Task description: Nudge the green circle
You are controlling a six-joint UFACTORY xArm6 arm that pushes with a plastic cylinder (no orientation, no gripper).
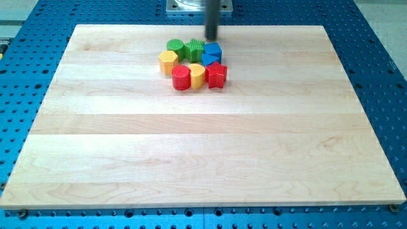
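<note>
Tip moving behind the block pile

My tip [212, 37] is near the tabletop's [191, 146] top edge, just above the blue cube [212, 50]; green circle [175, 46] lies to its lower left, apart from it. Tool's a plain rod, nothing pinched.

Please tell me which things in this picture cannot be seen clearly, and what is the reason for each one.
- Rod: the view's top edge cuts off its upper part; only my tip and a short length show.
- Contact: too small to tell whether my tip touches the green star or the blue block.
- Green circle: the yellow block covers its lower side.
- Blue blocks: the red star partly hides them; shapes unclear.
</note>
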